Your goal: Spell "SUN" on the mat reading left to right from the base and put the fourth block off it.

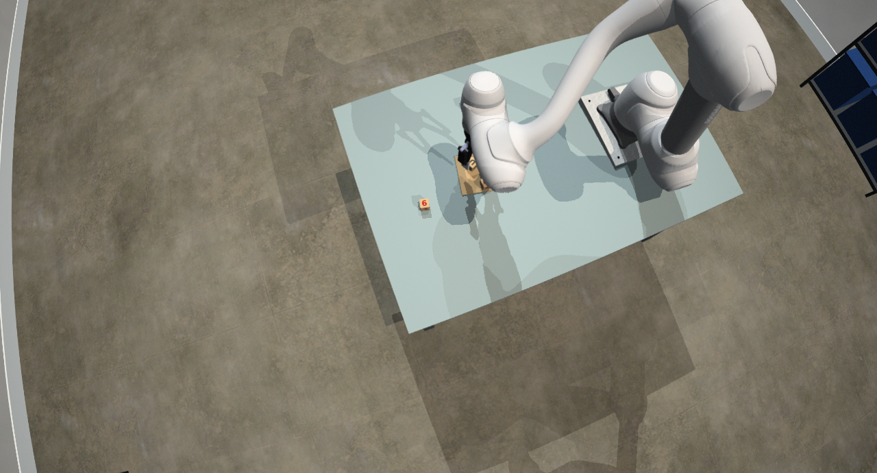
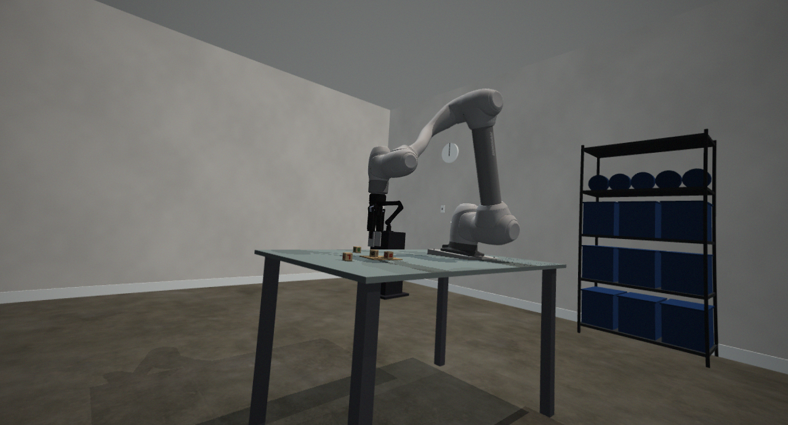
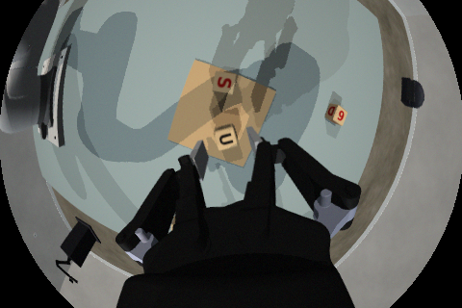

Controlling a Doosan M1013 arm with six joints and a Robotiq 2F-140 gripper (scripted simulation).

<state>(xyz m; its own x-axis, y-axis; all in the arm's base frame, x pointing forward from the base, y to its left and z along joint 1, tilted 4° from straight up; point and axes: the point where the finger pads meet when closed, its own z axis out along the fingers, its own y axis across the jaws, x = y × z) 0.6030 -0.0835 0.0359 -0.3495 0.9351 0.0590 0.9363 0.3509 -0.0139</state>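
Note:
My gripper (image 2: 374, 238) (image 3: 226, 142) is partly open and empty, pointing down above the mat (image 1: 466, 186) (image 3: 185, 120). Below its fingertips the block with a black U on top (image 3: 225, 138) (image 2: 373, 253) rests on the mat. The block with a red S on top (image 3: 224, 82) (image 2: 388, 255) sits near the mat's upper edge in the wrist view, more than a block's width from the U block. A third block (image 1: 424, 203) (image 2: 346, 256) (image 3: 336, 114), red 6 on top, stands off the mat. A fourth block (image 2: 357, 249) stands off the mat; its top letter cannot be read.
The blocks and mat lie on the pale green table (image 1: 423, 286) (image 2: 330, 262). The robot's base plate (image 1: 597, 126) (image 3: 60, 98) stands to the left in the wrist view. The arm hides part of the mat in the top view. A shelf rack (image 2: 644, 239) stands beyond the table.

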